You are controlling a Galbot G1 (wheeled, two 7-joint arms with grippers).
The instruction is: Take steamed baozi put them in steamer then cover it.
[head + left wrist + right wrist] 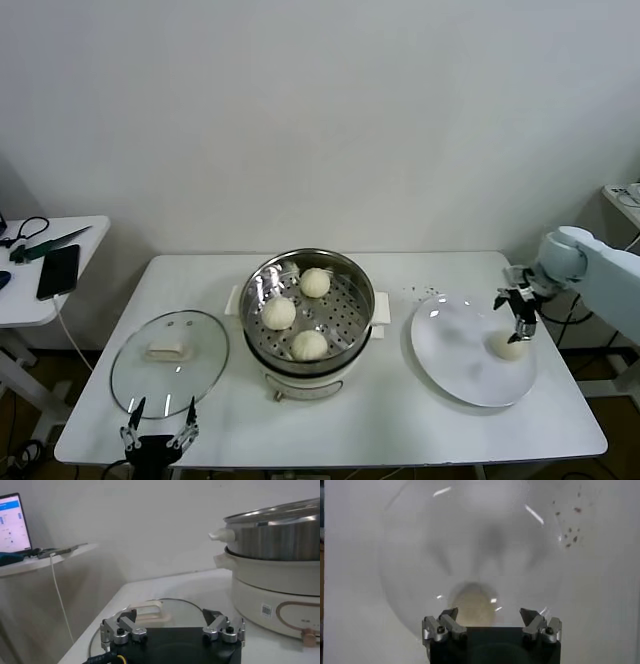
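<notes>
Left hand (158,436) waits spread at the surface's (400,410) near edge, just before the cover (170,361). Three baozi (279,313) sit in the steamer (308,310); a fourth (508,346) lies on the plate (470,350) (right side), under the spread right hand (520,322).

Left wrist: hand (172,625) open, cover (150,611) beyond, steamer (280,535) right.

Right wrist: hand (491,621) straddles the baozi (474,606), not gripping.

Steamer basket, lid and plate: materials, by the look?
Round shiny steamer basket: polished metal, likely stainless steel; mirror-like wall, perforated floor. Round clear lid: probably glass; table shows through, bright glints, metal-looking rim, white handle, perhaps plastic. Flat white plate: glossy, ceramic or plastic; highlights alone can't settle it.
</notes>
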